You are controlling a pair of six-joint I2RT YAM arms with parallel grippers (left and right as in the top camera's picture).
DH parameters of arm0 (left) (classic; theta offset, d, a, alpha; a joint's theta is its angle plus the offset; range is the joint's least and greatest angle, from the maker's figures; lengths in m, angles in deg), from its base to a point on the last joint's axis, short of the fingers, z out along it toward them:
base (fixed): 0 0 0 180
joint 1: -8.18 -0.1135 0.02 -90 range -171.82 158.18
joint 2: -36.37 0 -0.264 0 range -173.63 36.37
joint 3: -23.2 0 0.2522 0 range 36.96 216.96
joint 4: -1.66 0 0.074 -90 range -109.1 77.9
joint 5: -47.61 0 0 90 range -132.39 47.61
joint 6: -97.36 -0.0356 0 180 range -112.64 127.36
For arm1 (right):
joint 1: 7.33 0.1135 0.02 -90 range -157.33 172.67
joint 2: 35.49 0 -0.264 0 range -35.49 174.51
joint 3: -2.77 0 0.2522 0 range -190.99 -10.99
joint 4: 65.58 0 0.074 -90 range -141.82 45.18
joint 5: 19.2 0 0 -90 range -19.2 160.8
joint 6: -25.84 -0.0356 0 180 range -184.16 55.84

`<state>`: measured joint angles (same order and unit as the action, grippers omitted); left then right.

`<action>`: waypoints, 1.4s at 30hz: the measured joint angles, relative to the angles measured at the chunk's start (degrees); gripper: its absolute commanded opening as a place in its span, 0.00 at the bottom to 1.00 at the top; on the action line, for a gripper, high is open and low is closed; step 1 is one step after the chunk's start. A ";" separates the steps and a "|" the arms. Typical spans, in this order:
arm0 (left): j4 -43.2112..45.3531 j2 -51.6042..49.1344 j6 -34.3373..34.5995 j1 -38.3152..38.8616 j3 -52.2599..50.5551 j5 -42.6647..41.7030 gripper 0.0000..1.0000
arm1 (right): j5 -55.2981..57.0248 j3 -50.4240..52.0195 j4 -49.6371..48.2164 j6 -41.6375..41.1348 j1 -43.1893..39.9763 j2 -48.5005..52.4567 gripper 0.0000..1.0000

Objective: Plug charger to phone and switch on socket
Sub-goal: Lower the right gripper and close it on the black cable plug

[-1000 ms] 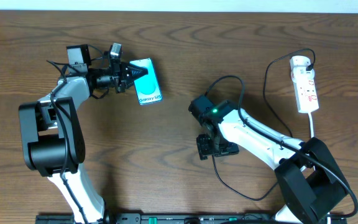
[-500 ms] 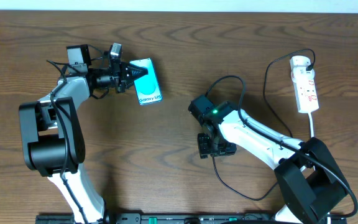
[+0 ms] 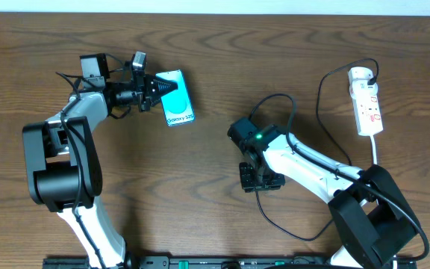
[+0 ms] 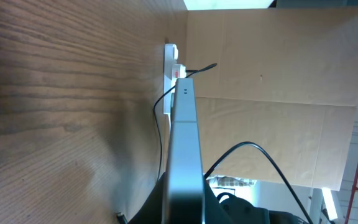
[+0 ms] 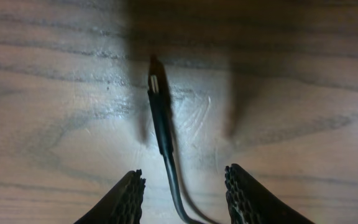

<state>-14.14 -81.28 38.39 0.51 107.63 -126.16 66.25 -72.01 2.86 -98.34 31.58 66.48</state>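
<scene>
The phone (image 3: 178,107), with a cyan screen and a white text band, is at the back left. My left gripper (image 3: 155,91) is shut on its left end. The left wrist view shows the phone (image 4: 184,130) edge-on between the jaws (image 4: 184,208), well above the table. The charger, a thin black cable (image 3: 320,101), runs from the socket (image 3: 366,101) round to the front. Its small plug tip (image 5: 155,82) lies on the wood just ahead of my open right gripper (image 5: 185,186), and the cable passes between the fingers untouched. In the overhead view the right gripper (image 3: 260,178) hides the tip.
The white socket also shows far off in the left wrist view (image 4: 171,62), with its black plug inserted. The right arm's thicker black cable (image 3: 276,95) loops above its wrist. A cardboard wall (image 4: 272,74) stands beyond the table's far edge.
My right gripper has partly closed. The left gripper and the phone have not moved.
</scene>
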 measured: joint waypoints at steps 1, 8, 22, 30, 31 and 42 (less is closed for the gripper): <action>-0.02 -0.02 0.00 0.00 0.00 0.07 0.07 | -0.02 0.17 -0.33 0.00 0.00 0.00 0.42; -0.02 0.00 0.00 0.00 0.00 0.15 0.07 | 0.00 1.46 -4.15 0.00 0.00 0.00 0.41; -0.02 0.00 0.00 0.00 0.00 0.33 0.07 | 0.00 1.53 -6.32 -0.13 0.00 0.00 0.34; -0.02 0.00 0.00 0.00 0.00 0.31 0.07 | 0.00 1.55 -6.34 -0.11 0.00 0.00 0.34; -0.02 -0.02 0.00 0.00 0.00 0.33 0.07 | 0.02 1.64 -6.34 -0.13 0.00 0.00 0.34; -0.02 0.00 0.00 0.00 0.00 0.33 0.07 | 0.28 2.34 -7.80 -0.13 0.00 0.00 0.33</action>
<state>-14.16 -81.28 38.39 0.51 107.63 -125.83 66.53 -69.67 -4.94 -98.47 31.58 66.48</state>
